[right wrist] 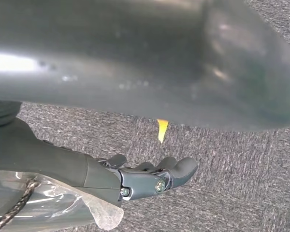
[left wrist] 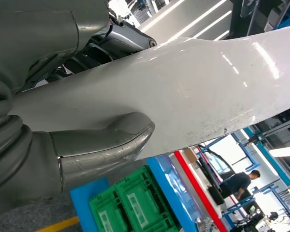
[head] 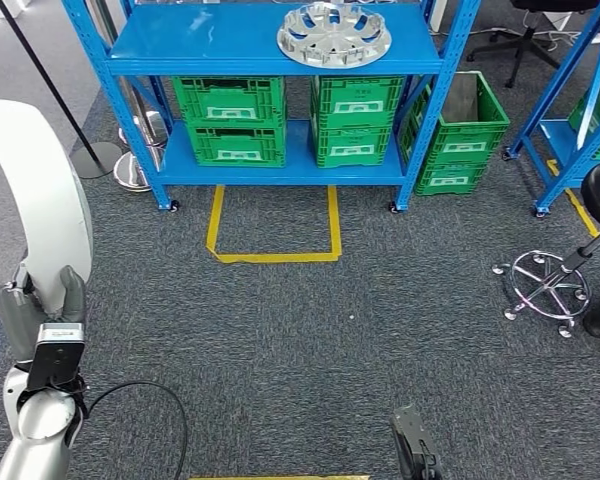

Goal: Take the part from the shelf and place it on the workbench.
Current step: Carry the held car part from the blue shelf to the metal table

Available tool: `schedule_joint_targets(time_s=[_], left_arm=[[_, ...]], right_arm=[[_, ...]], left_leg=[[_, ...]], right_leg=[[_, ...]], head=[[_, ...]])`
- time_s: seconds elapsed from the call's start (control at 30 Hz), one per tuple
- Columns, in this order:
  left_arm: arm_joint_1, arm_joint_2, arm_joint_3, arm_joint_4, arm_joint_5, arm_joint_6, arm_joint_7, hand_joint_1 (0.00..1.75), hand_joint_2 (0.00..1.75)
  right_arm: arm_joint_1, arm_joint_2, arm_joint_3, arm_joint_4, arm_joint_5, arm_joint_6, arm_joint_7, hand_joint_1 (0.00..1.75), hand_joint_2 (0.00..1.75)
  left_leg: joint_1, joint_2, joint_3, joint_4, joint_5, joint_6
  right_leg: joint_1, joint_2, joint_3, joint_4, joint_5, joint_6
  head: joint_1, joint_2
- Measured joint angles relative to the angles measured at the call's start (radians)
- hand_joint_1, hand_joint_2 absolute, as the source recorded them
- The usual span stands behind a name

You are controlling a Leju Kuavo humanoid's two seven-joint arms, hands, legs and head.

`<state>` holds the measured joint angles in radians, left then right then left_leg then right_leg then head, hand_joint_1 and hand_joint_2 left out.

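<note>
left hand [head: 36, 320] grips a white part [head: 33, 195] (shelf [head: 206, 45] ahead).

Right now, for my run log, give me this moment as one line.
stage: facing shelf | part: silver wheel cover on top shelf, untouched | left hand: holds curved white panel | right hand: holds nothing, over carpet

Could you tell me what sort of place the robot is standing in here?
Probably a workshop or storeroom: blue steel shelving holds green plastic crates and a silver wheel cover, and yellow tape marks a standing spot on the grey carpet.
</note>
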<state>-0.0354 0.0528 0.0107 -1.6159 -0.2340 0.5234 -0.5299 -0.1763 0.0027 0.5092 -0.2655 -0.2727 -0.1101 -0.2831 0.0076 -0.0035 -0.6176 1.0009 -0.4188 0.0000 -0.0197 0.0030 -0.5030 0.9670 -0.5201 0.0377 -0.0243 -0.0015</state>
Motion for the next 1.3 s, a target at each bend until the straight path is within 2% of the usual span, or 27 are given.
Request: schedule_joint_targets(time_s=[0.5,1.3], left_arm=[[0.006,0.027,0.062,0.0,0.046,-0.038,-0.01,1.75,1.75],[0.002,0.029,0.068,0.0,0.039,-0.031,-0.016,1.75,1.75]], right_arm=[[-0.033,0.024,-0.031,-0.037,0.034,0.056,-0.033,0.0,0.0],[-0.016,0.028,-0.093,-0.046,0.09,0.051,-0.03,0.0,0.0]], left_leg=[[0.002,0.0,0.0,-0.001,0.0,0.0],[0.002,0.0,0.0,-0.001,0.0,0.0]], right_leg=[[0.001,0.0,0.0,0.001,-0.002,-0.002],[0.001,0.0,-0.001,0.001,-0.002,-0.002]], head=[[0.0,0.0],[0.0,0.0]])
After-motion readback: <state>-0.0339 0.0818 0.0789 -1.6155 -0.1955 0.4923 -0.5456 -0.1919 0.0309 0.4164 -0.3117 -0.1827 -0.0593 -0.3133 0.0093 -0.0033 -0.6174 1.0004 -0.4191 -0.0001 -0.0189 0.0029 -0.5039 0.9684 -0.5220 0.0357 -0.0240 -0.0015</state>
